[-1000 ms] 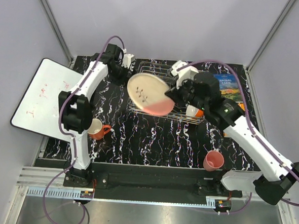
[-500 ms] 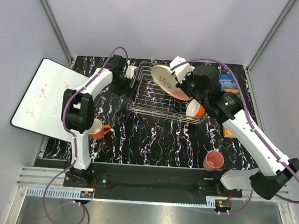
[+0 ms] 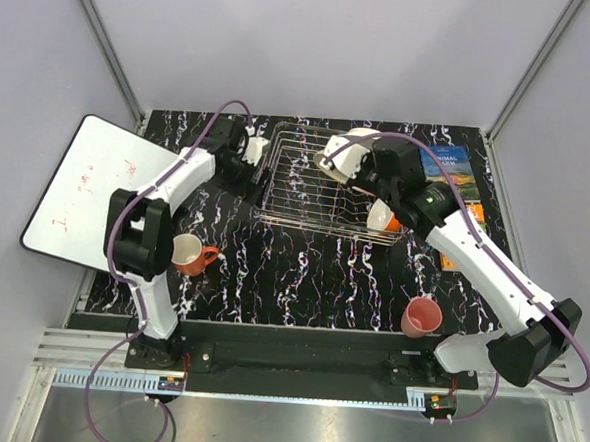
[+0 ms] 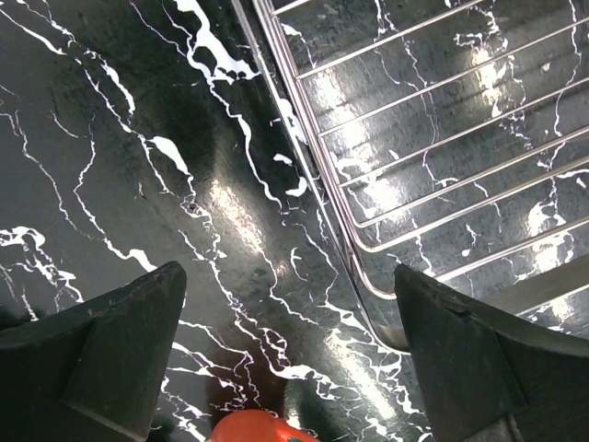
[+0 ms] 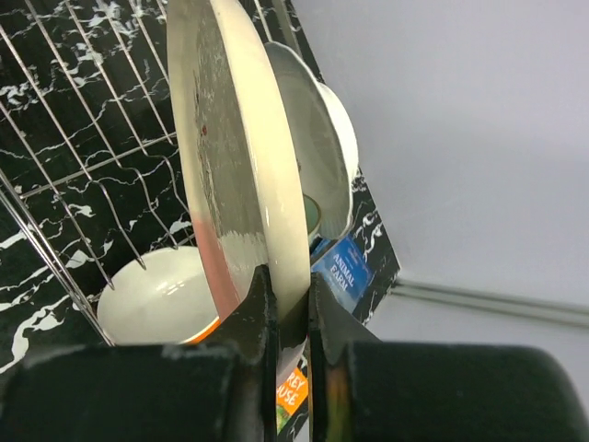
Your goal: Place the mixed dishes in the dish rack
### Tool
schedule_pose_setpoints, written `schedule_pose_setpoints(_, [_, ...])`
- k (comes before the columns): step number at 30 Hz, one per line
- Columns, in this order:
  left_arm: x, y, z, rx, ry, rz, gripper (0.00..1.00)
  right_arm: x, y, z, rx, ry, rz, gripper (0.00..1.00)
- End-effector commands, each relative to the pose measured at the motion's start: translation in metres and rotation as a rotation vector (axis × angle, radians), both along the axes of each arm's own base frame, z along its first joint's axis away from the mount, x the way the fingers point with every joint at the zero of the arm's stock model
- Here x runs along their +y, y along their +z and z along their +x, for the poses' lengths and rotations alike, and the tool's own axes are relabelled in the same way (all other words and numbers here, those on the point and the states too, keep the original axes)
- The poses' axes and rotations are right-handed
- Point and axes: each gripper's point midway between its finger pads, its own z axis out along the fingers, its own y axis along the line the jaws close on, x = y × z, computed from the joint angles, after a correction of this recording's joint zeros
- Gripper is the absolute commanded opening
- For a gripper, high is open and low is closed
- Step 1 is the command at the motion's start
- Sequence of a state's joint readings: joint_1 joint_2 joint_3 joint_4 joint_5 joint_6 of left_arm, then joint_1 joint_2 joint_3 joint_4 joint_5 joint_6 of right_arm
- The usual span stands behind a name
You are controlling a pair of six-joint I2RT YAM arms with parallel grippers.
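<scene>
Pink-and-cream plate (image 5: 235,157) stands on edge over the dish rack (image 3: 296,196), my right gripper (image 5: 287,299) clamped tight on its rim. My left gripper (image 4: 287,276) is spread wide, holding nothing, by the rack corner. Orange bowl (image 3: 383,218) sits at the rack's right end.

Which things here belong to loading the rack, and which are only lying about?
For the job: rack; pink plate, clamped in the right gripper; white plate; orange bowl; mug; pink cup.
Lying about: books; white board.
</scene>
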State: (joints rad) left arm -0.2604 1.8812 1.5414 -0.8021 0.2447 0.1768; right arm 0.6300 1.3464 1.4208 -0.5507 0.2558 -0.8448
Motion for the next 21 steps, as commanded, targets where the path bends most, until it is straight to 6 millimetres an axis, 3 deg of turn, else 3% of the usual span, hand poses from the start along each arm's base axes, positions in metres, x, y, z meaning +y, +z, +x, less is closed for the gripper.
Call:
schedule_pose_setpoints(1, [0.016,0.011,-0.014,-0.045,-0.031,0.067,0.99,0.013,0.047,0.012,-0.213,0.111,-0.027,0.0])
schedule_pose_setpoints(13, [0.023,0.005,-0.025,-0.032,-0.05,0.095,0.99,0.023,0.048,0.017,-0.275,0.197,-0.115,0.0])
schedule_pose_setpoints(21, [0.029,0.003,-0.036,-0.023,-0.075,0.116,0.99,0.023,0.035,0.02,-0.268,0.219,-0.178,0.0])
